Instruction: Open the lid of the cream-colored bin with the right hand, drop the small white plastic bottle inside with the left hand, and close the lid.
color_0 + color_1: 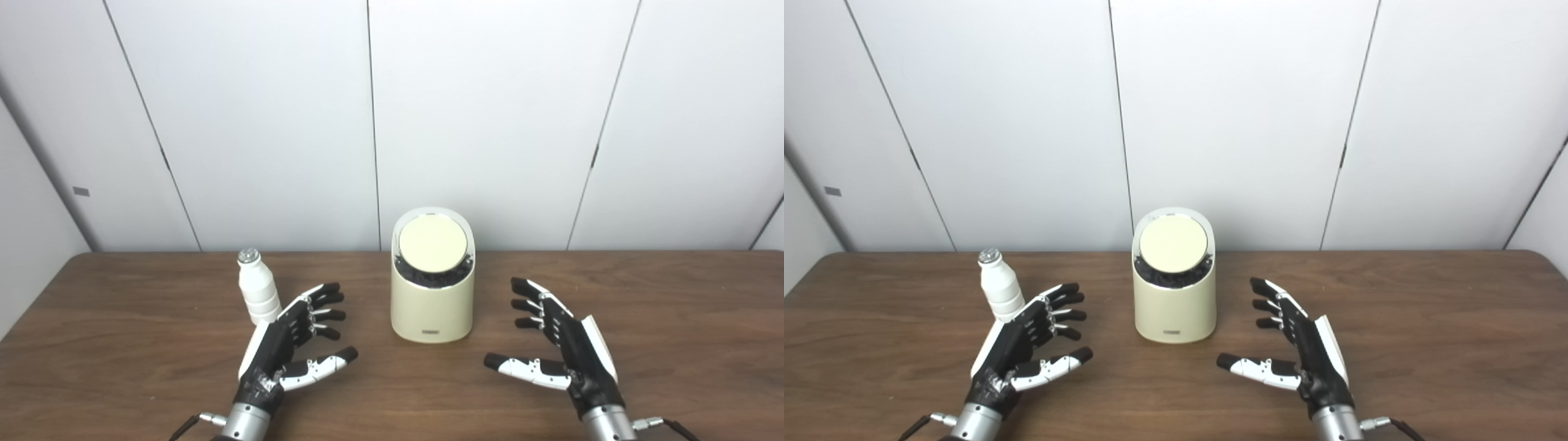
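A cream-colored bin [432, 306] stands upright in the middle of the table, its round lid [432, 244] shut and tilted toward me. A small white plastic bottle [257, 288] with a silver cap stands upright to the bin's left. My left hand [294, 343] hovers open just in front and to the right of the bottle, its fingers apart and holding nothing; the lower part of the bottle is hidden behind it. To the bin's right, my right hand [560, 346] is open too, palm facing inward, well apart from the bin.
The brown wooden table [122, 343] runs wide to both sides. White wall panels [490, 122] rise directly behind its far edge, close behind the bin.
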`<action>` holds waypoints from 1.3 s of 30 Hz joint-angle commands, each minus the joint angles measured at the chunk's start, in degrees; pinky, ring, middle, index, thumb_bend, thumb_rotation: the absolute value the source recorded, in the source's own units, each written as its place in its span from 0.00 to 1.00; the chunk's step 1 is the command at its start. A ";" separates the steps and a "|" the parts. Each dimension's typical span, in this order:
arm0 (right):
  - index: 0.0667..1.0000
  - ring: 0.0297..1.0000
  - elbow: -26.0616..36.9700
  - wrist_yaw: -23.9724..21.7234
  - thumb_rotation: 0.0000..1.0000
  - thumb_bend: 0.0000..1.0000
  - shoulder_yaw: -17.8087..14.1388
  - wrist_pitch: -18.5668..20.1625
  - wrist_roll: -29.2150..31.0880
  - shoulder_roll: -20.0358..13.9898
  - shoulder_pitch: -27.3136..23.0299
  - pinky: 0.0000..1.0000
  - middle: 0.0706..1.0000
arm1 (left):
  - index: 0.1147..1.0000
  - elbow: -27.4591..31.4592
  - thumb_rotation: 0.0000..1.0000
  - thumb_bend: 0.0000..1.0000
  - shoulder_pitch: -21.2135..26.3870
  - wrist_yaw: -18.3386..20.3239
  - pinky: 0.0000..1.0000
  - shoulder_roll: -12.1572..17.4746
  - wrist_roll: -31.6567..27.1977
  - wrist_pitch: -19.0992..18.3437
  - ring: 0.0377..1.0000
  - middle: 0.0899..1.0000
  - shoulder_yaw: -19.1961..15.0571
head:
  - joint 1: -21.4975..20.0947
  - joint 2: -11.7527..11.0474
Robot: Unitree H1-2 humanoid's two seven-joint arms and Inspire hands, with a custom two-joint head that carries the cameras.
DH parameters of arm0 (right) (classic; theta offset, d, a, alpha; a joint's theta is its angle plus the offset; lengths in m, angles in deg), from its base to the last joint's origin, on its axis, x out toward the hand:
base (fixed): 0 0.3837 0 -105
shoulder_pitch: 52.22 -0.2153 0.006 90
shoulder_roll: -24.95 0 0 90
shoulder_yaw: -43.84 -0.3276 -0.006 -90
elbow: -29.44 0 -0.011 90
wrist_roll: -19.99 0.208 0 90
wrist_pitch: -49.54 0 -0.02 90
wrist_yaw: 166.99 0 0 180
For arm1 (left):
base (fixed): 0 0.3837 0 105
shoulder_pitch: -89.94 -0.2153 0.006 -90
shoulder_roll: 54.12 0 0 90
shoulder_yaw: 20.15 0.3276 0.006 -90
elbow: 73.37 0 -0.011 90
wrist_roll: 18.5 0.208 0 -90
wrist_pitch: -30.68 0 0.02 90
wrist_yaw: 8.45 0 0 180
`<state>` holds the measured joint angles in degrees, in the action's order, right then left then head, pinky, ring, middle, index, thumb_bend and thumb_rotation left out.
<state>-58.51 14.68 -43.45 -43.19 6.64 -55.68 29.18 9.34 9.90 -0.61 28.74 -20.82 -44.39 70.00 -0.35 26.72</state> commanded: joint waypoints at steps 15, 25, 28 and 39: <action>0.82 0.79 1.01 0.26 0.25 0.78 0.16 -3.13 -0.08 -0.32 -1.56 0.69 0.84 | 0.81 1.23 0.00 0.63 1.47 0.19 0.60 0.20 -0.42 2.90 0.71 0.79 -0.04 | 0.06 -0.02; 0.83 0.78 0.45 0.73 0.25 0.77 0.38 -3.41 -0.66 0.29 -2.53 0.70 0.84 | 0.81 -0.01 0.00 0.64 2.14 0.04 0.60 -0.02 -0.60 3.31 0.71 0.79 -0.14 | -0.14 -0.57; 0.86 0.80 1.63 0.94 0.25 0.75 0.48 -1.66 -1.42 0.92 -4.01 0.71 0.85 | 0.81 -0.61 0.00 0.64 2.36 0.23 0.59 -0.05 -0.93 3.59 0.71 0.79 -0.13 | -0.46 -0.83; 0.96 0.88 5.02 0.07 0.35 0.79 0.97 10.38 -8.09 0.31 -15.42 0.73 0.93 | 0.81 -2.41 0.00 0.64 3.16 0.20 0.60 -0.10 -0.28 4.93 0.72 0.79 0.06 | -0.85 -1.73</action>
<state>-55.62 14.77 -42.64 -33.72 -0.33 -55.33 16.37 6.44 11.17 -0.40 28.59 -21.27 -42.14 70.03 -1.14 25.05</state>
